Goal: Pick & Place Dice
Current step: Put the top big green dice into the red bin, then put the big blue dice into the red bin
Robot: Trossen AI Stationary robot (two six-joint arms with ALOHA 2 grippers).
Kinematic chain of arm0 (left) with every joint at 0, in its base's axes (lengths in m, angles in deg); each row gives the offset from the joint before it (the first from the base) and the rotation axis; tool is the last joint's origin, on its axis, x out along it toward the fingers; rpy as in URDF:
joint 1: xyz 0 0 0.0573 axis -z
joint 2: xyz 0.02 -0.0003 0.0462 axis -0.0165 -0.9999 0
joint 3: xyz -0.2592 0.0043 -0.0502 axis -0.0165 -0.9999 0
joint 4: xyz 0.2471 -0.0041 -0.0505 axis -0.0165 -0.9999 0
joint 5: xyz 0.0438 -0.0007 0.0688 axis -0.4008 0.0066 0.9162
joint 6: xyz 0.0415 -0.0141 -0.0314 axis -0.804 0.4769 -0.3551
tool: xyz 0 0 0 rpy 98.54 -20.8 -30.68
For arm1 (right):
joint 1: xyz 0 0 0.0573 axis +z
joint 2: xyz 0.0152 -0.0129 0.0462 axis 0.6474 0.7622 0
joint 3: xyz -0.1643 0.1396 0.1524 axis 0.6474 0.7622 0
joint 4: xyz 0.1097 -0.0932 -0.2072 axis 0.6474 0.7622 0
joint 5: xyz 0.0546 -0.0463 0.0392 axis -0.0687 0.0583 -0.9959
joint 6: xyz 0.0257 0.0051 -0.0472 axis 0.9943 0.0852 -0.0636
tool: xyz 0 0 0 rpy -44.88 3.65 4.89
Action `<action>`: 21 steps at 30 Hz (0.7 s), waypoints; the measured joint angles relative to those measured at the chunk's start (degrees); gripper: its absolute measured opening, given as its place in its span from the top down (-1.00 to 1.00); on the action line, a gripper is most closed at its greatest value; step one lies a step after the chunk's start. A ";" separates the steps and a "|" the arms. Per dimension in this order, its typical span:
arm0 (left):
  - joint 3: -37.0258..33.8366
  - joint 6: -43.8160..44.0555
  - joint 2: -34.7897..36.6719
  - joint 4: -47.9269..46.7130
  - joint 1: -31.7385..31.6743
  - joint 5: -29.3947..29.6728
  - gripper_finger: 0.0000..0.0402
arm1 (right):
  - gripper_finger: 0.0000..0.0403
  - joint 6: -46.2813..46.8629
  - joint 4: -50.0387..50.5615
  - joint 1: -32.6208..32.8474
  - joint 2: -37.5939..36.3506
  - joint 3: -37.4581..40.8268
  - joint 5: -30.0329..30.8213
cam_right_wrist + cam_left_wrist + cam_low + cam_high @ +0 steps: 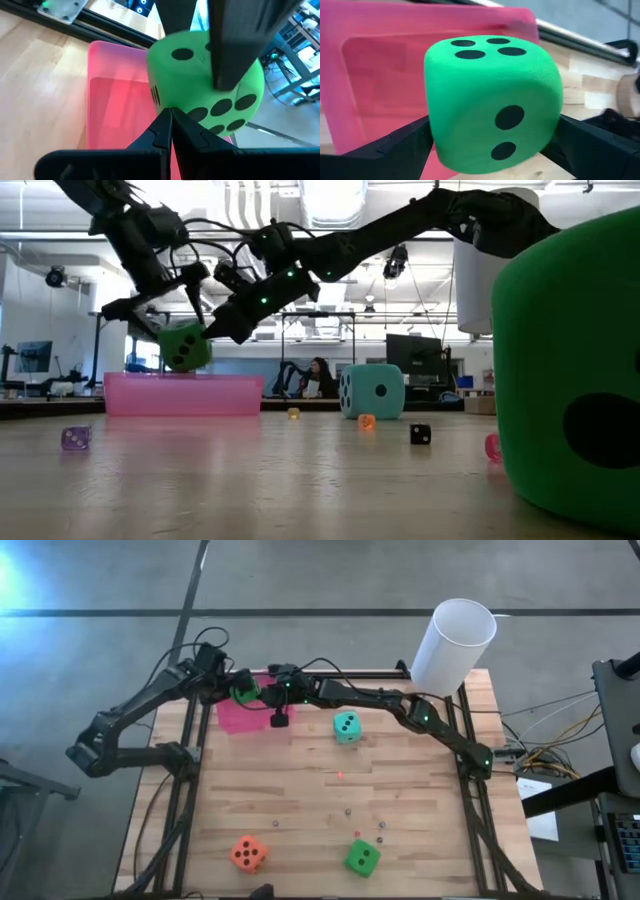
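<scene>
My left gripper is spread wide around a bright green die and holds it over the pink tray at the table's far left. My right gripper is shut; its arm reaches across from the right, and its tips stand right beside that die, also over the tray. The teal die sits on the wood right of the tray. The orange die and the second green die lie near the near edge. My left gripper pinches the green die between its two fingers, one on each of two opposite side faces. The fingers come slanting down from the table's left. The die hangs lifted clear just above the pink tray. My right gripper: I cannot tell whether its shut tips touch the die.
A tall white cylinder stands at the table's far right corner. Several tiny beads are scattered on the wood between the teal die and the near dice. In the low view the near green die fills the right side.
</scene>
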 joint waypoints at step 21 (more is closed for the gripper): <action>-0.02 -4.45 1.09 -2.19 -0.50 7.85 -0.95 | 0.96 1.50 5.97 0.94 -4.14 -4.24 -1.44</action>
